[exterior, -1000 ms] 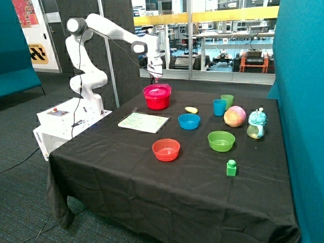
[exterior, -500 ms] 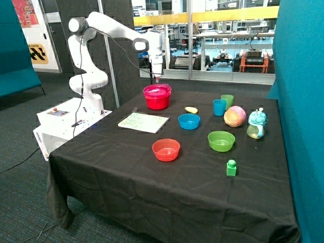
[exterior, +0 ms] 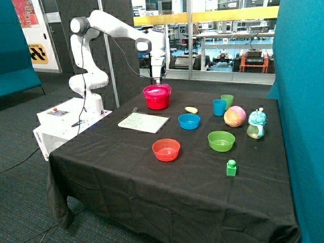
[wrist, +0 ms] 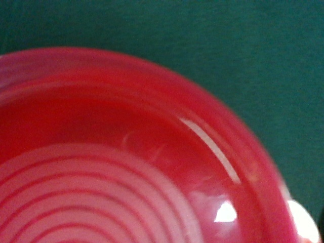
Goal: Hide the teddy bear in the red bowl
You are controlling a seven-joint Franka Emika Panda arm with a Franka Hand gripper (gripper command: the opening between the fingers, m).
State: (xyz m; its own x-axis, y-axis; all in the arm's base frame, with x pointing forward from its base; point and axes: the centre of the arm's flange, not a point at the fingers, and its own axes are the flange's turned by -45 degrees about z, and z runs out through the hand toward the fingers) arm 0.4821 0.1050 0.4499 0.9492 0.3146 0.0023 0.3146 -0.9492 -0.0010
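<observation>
1. Gripper hangs just above the red bowl, at the bowl's far edge as the outside camera sees it. Fingers: cannot tell whether they are spread or pressed together; too small from outside, and none show in the wrist view.

2. Bowl stands near the table's far edge, on the black cloth. A flat magenta plate lies across its rim like a lid. Wrist view is filled by this plate, ringed with raised circles, with the dark cloth past its edge.

3. Teddy bear: not visible in either view. Judgement: it is probably inside the bowl under the plate, since it lies nowhere else on the table. The covering would be what hides it. Cannot confirm.

4. Judgement on progress: task looks at or near its end, the arm hanging clear with nothing seen in its grip.

5. Other things, all relative to the bowl and all untouched:
   - speckled mat, near, toward the camera
   - blue bowl, near, toward the ball
   - orange-red bowl, well apart, toward the camera
   - green bowl, ball, two cups, well apart

6. Risk, as judgement: the plate rests loosely; a nudge could slide it off.
</observation>
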